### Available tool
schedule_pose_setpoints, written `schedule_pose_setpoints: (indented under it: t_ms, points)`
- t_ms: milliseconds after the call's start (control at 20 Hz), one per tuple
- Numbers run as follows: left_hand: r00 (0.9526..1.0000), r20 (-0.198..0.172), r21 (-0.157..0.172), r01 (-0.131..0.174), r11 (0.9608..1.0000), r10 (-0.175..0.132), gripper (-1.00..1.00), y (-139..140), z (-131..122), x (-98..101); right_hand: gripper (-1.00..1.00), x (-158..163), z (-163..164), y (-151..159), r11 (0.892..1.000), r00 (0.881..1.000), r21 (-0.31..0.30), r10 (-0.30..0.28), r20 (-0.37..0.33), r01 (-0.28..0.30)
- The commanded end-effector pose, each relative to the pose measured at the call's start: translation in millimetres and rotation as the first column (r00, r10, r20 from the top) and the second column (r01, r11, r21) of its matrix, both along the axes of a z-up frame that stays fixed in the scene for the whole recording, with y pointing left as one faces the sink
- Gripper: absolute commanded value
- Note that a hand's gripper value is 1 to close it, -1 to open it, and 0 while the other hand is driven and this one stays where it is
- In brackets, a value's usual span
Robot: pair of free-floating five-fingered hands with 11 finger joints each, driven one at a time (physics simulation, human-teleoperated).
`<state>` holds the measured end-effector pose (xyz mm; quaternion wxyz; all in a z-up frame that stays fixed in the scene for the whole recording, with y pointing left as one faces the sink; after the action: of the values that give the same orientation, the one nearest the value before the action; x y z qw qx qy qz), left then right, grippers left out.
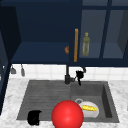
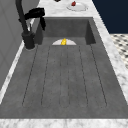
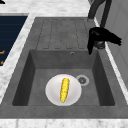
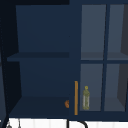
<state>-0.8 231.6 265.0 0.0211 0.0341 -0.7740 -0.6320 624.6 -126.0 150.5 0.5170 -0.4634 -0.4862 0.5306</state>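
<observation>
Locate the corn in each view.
Front: corn on the plate, basin's right, beside the red ball.
Left side: tip over the basin's near edge, centre.
Right side: on the plate, centre.
Upper: cabinet and bottle.
Shared landmark: faucet.

A: Light is flat and even, no clear source. The sink (image 1: 45, 95) reads mid grey with only soft shading on the basin walls, and the marble counter (image 3: 15, 62) is bright, near washed out

B: Shadows?

A: Weak. Faint dark patch under the tap (image 2: 25, 27), nothing hard. The open cabinet (image 4: 42, 75) is dim, deep navy, its corners almost black. The glass doors to its right look paler and hazy

B: Glare, blur?

A: No glare; the red ball (image 1: 67, 115) is one flat colour with no highlight. Everything is soft and blocky, edges fuzzy, the bottle (image 4: 86, 98) is smeared. No bending at the edges
</observation>
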Motion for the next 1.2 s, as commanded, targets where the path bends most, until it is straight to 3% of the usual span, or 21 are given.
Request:
schedule_pose_setpoints:
  t_ms: [0,300,450,700,1000,1100,1150]
  points:
    - [1.0,0.0,0.0,0.0,1.0,0.0,0.0,0,0,0.0,-1.0,15,-4,6,0.992,0.997,0.125,0.025,-0.067,-0.016]
    - [1.0,0.0,0.0,0.0,1.0,0.0,0.0,0,0,0.0,-1.0,6,-1,7,0.986,0.994,0.168,0.014,-0.106,0.004]
    - [1.0,0.0,0.0,0.0,1.0,0.0,0.0,0,0,0.0,-1.0,3,1,13,0.985,0.991,0.172,0.027,-0.133,-0.004]
    - [1.0,0.0,0.0,0.0,1.0,0.0,0.0,0,0,0.0,-1.0,0,5,17,0.984,0.986,0.175,0.002,-0.169,0.028]
    - [1.0,0.0,0.0,0.0,1.0,0.0,0.0,0,0,0.0,-1.0,-26,11,31,0.983,0.969,0.177,-0.004,-0.249,0.049]
    - [1.0,0.0,0.0,0.0,1.0,0.0,0.0,0,0,0.0,-1.0,-28,9,32,0.977,0.957,0.206,0.012,-0.29,0.05]
    - [1.0,0.0,0.0,0.0,1.0,0.0,0.0,0,0,0.0,-1.0,-21,10,26,0.975,0.959,0.214,0.004,-0.285,0.06]
